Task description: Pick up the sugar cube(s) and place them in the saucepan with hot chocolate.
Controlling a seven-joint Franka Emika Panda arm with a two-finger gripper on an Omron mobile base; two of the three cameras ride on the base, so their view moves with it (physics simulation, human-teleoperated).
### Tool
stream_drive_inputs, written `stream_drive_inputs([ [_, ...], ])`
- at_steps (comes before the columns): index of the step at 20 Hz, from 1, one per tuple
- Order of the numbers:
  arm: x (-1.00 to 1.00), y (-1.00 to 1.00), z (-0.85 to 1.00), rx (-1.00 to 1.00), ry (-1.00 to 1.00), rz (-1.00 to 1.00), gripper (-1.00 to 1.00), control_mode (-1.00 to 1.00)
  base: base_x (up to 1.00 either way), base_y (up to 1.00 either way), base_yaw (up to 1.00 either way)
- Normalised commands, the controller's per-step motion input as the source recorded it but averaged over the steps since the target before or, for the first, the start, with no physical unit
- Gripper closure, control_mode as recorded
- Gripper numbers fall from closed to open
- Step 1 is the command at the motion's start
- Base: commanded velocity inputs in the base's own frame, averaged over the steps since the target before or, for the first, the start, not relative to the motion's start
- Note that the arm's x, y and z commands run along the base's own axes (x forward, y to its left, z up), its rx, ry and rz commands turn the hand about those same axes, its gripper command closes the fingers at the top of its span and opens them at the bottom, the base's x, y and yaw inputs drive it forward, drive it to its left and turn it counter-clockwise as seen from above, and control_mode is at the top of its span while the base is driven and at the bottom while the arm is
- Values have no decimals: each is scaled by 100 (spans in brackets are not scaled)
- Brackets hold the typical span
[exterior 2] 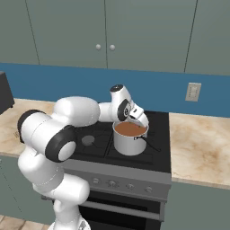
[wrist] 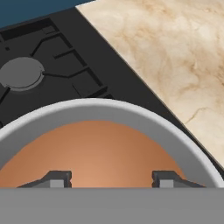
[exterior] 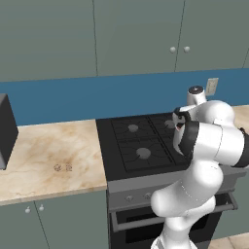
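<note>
- Over the saucepan [exterior 2: 130, 138]: your gripper [wrist: 105, 180] hangs just above the brown liquid, tips pointing down into the pot mouth. Judging by that pose, this is the drop step.
- Fingers [wrist: 56, 179] stand well apart with nothing between them. No cube in the gap, none visible on the liquid; it may have sunk or be hidden, can't tell.
- Saucepan sits on the front right burner of the stove [exterior 2: 157, 134], straight silver sides, thin black handle sticking out toward the front right. Liquid is smooth brown-orange, near the rim, no ripples visible.
- Two sugar cubes [exterior: 62, 168] lie on the counter [exterior: 48, 155] left of the stove, close together, near the front edge. Tiny, pale grey-tan, speckled, barely stand out from the marble. A third I can't find.
- They're well apart from the pot, so each needs a full swing of the arm [exterior: 209, 141] across the stove.
- In the left base view the arm's own bulk hides the pot; use the right base view for pot checks.
- Judgement: one cube likely delivered, two left. Next pick is the hard part: small targets, low contrast, sitting close, so closing on one may nudge the other.
- Dark appliance [exterior: 6, 129] at the counter's far left is clear of the cubes.
</note>
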Motion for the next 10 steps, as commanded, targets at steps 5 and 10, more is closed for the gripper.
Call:
stream_drive_inputs([
  [5,0,0,0,0,0,0,-100,-100,0,0,0],
  [10,-35,6,2,-1,-4,0,-100,-100,0,0,0],
])
